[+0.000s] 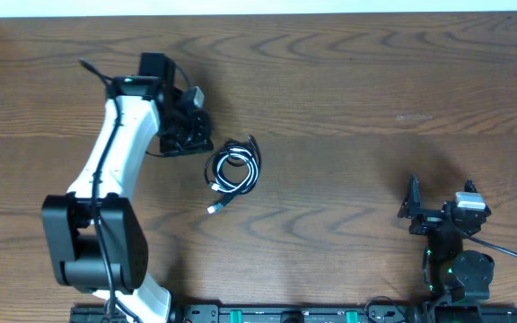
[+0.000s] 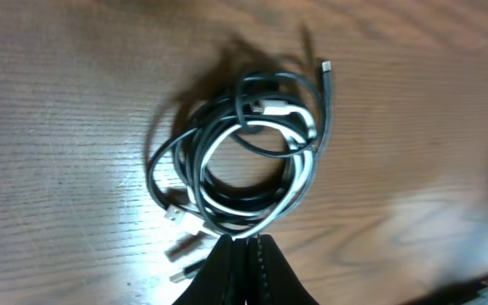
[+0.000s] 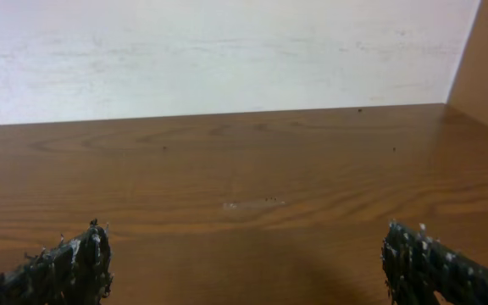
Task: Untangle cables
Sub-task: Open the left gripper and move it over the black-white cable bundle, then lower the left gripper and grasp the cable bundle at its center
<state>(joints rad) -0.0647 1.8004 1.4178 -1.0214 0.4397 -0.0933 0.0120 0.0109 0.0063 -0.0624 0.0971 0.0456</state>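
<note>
The cables lie as one tangled coil on the wooden table (image 1: 348, 108), left of its centre. A thin black cable (image 1: 251, 152) and a white cable (image 1: 218, 184) loop through each other. In the left wrist view the black cable (image 2: 327, 110) wraps round the white cable (image 2: 302, 178), with small plugs (image 2: 179, 213) sticking out at the lower left. My left gripper (image 1: 201, 140) (image 2: 248, 241) is shut, its tips well above the coil's near edge. Whether a strand is pinched does not show. My right gripper (image 1: 442, 192) (image 3: 244, 235) stands open far to the right, with nothing between its fingers.
The left arm (image 1: 106, 170) reaches in from the front left. A pale wall (image 3: 227, 51) runs along the table's far edge. A rail (image 1: 285, 314) lies along the front edge.
</note>
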